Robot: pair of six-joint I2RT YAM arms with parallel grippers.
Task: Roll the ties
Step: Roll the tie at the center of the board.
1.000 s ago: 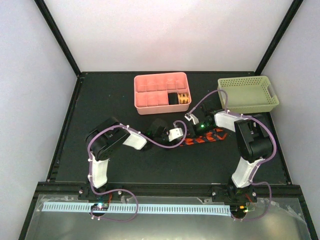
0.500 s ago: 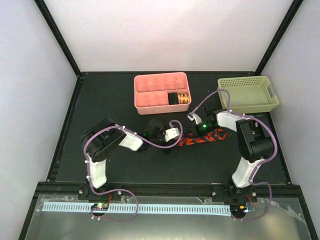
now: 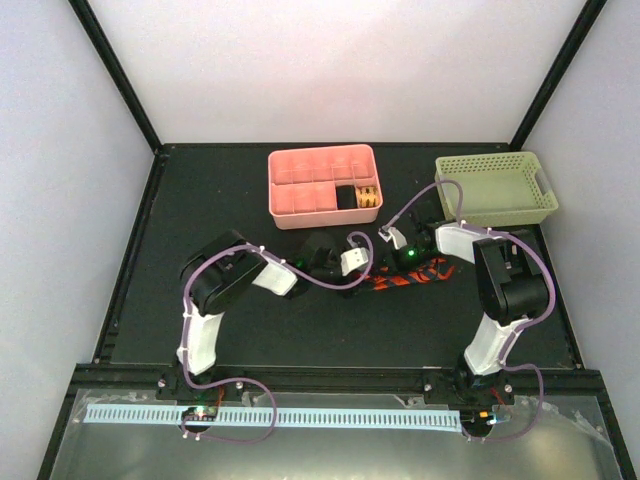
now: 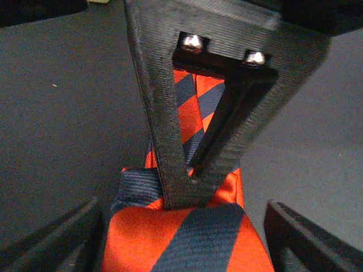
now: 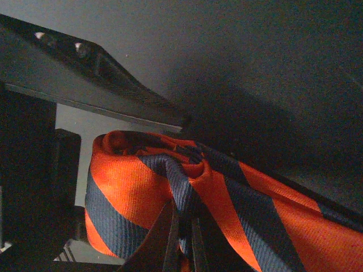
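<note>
The orange-red tie with navy stripes lies on the black table between the two arms, its left end wound into a small roll. My right gripper is shut, pinching the roll's core; in the top view it is at the tie's left end. In the left wrist view its black fingers come down onto the tie. My left gripper is open, one jaw on each side of the tie's width, close against the roll.
A pink compartment tray stands behind the arms, with a rolled tie in its right front cell. A pale green basket stands at the back right. Both arms crowd the table's middle.
My left gripper has shifted right and a little away, closer to the right gripper at the tie's end. The right gripper has barely moved.
</note>
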